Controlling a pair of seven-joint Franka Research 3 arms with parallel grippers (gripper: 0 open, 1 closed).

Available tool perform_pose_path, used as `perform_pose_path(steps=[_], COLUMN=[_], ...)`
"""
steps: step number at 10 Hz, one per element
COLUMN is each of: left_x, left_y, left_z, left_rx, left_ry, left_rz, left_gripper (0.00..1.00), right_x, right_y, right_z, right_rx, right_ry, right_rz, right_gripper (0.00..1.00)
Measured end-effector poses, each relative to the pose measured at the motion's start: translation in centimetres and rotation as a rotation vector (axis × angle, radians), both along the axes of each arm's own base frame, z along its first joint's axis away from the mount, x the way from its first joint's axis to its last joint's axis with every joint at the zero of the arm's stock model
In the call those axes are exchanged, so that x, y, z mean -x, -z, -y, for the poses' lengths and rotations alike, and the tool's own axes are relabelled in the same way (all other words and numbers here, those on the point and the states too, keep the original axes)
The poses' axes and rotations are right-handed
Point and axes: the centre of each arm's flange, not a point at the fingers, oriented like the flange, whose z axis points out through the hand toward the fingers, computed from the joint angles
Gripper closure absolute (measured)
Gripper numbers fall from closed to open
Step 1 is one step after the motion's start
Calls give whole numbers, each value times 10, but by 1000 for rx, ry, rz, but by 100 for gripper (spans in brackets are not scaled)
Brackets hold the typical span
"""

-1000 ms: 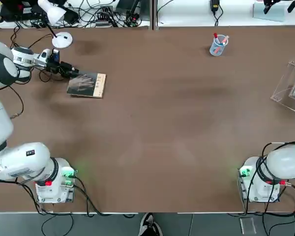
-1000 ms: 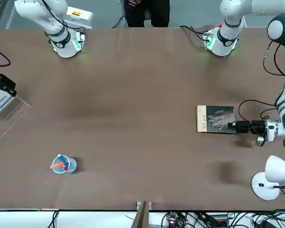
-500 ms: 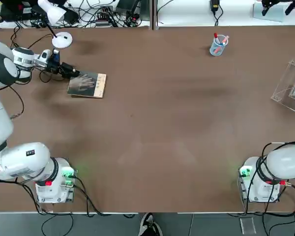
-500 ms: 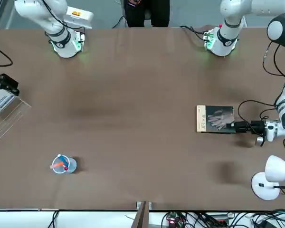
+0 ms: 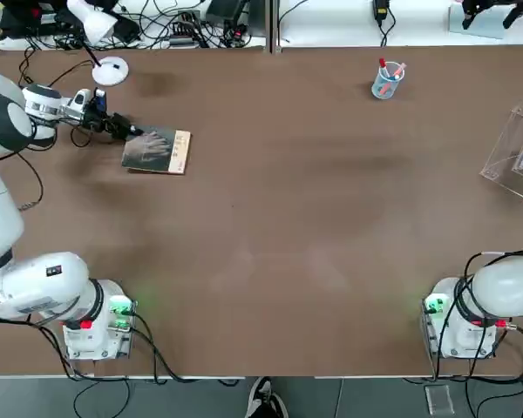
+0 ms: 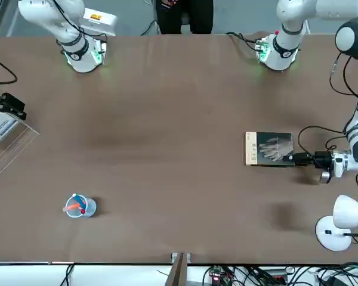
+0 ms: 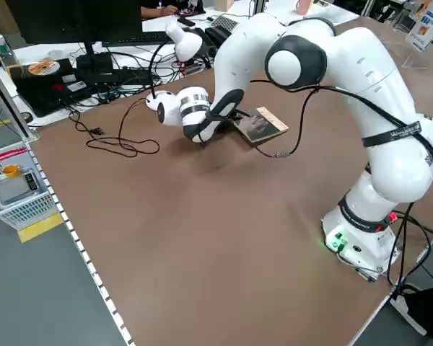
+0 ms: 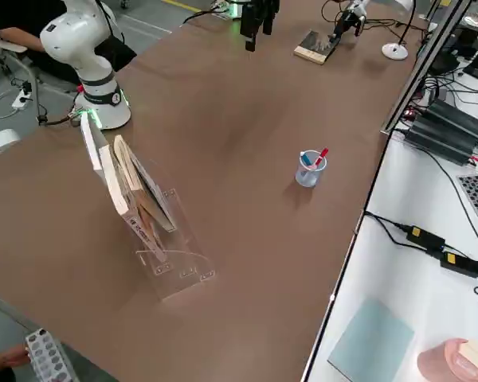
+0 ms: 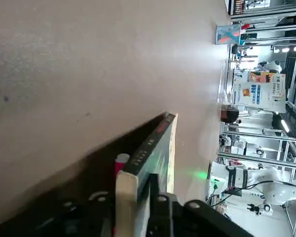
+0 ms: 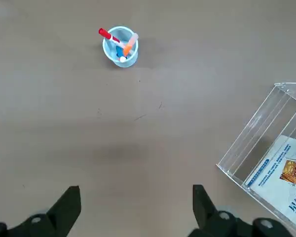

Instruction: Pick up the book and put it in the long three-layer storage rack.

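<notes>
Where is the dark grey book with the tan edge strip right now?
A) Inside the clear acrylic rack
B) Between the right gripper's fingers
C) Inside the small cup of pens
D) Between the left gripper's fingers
D: the left wrist view shows the dark grey book with the tan strip clamped between the left gripper's fingers.

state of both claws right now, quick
left claw: closed on the book, at the table's left
right claw: open, nothing held, above the table near the clear rack
</notes>
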Motion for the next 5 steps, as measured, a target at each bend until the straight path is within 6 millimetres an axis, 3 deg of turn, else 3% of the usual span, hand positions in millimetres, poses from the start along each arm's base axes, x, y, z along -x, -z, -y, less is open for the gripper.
perform_pose_path(steps=[5], left_x=[-1], left_y=[-1], left_z=[1], left_rx=[2], left_ry=[-4], left_rz=[-16], left_gripper=[98], right_x=[0], right_y=[1], right_z=[-2], right_rx=[-30], right_ry=[-20], right_rz=[-4], right_gripper=[0])
